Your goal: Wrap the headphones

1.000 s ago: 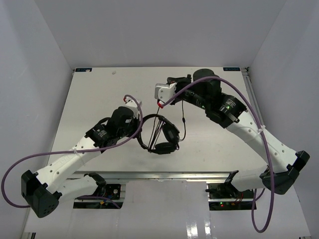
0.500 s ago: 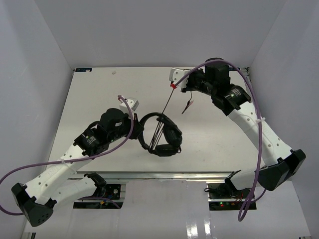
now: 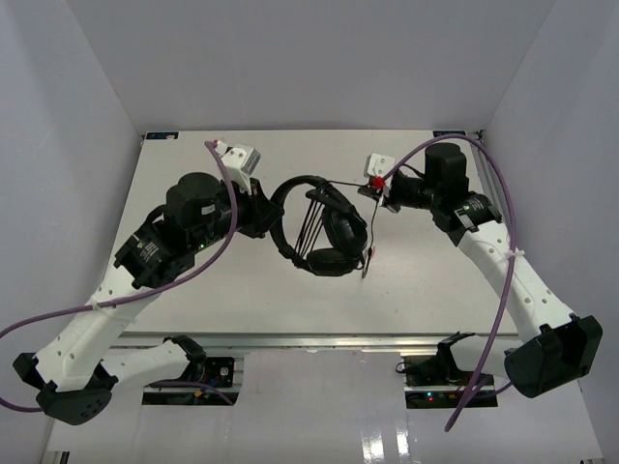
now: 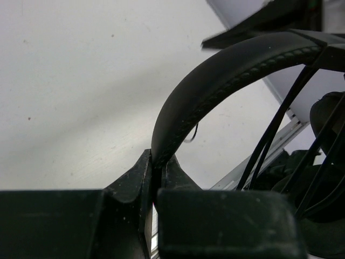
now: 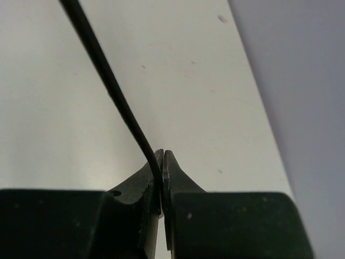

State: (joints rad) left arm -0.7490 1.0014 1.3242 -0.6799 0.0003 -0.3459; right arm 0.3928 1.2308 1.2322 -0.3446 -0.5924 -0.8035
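The left gripper (image 4: 156,168) had its jaws pressed together on the headband (image 4: 215,70) of the headphones (image 3: 331,259). They pinched the narrow edge of the arch. In the left wrist view the headband rose out of the jaws and curved over to the right. Several straight runs of the cord (image 4: 272,135) crossed under it, going down to the dark earcups (image 4: 329,116) at the right edge.

The right gripper (image 5: 161,162) had its jaws almost closed, and they pinched the thin cord (image 5: 108,91) between the tips. From there the cord went up and to the left, straight and tight, out of the right wrist view.

In the top view the left gripper (image 3: 263,218) was at the left side of the headband (image 3: 279,215). The right gripper (image 3: 372,189) was just beside the headphones on their right side, near the farther earcup. The headphones were between the two grippers, above the middle of the table (image 3: 426,280), a little toward the far side. The open side of the arch faced right, and the two earcups (image 3: 346,228) were close together. Some runs of cord (image 3: 309,224) were stretched across the inside of the arch. A loose piece of cord (image 3: 368,237) went from the right gripper toward the near edge and ended just beside the nearer earcup. The earcups were lifted from the table.

A purple cable (image 3: 505,208) looped along each arm.
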